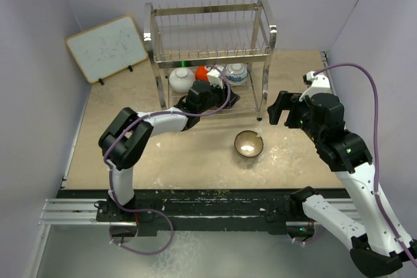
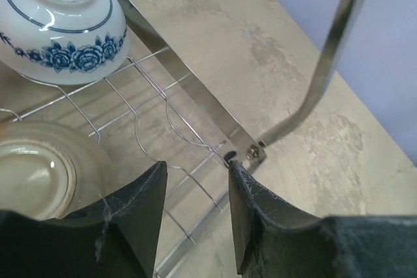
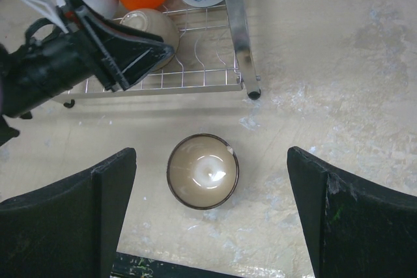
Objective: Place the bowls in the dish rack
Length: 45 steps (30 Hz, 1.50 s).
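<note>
Five bowls (image 3: 202, 170), one dish rack (image 1: 208, 10), one whiteboard (image 1: 107, 47).

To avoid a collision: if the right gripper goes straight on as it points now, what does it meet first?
Probably the dish rack, ahead of the open fingers of the right gripper; depth is unclear.

Just a scribbled-on whiteboard (image 1: 106, 47) propped against the left wall (image 1: 32, 76), far corner of the scuffed beige tabletop (image 1: 195, 157).
</note>
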Motion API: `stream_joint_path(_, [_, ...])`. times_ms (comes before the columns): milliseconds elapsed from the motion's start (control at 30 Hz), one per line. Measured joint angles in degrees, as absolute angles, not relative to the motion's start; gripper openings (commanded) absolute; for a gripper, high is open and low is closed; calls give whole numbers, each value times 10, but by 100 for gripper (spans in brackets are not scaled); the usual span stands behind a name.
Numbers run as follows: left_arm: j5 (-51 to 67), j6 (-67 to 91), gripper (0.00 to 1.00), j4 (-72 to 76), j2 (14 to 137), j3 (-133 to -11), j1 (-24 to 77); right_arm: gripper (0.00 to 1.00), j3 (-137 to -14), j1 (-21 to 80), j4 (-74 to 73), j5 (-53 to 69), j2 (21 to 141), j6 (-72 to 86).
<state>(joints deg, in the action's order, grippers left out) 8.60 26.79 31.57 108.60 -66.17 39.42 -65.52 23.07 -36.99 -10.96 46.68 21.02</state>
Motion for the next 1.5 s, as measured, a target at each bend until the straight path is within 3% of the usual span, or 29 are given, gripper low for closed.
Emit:
stream_joint_path(267, [2, 244, 44, 315, 1175, -740, 411, 99, -655, 231, -370, -111, 467, 210])
stream_joint_path(700, [-182, 245, 45, 240, 1185, -777, 428, 99, -655, 231, -370, -110, 469, 210])
stream_joint_path(1400, [-321, 281, 48, 154, 1166, -726, 430, 99, -655, 231, -370, -110, 468, 210])
stream_joint_path(1500, [-331, 289, 54, 148, 1145, -707, 430, 99, -655, 231, -371, -110, 467, 210])
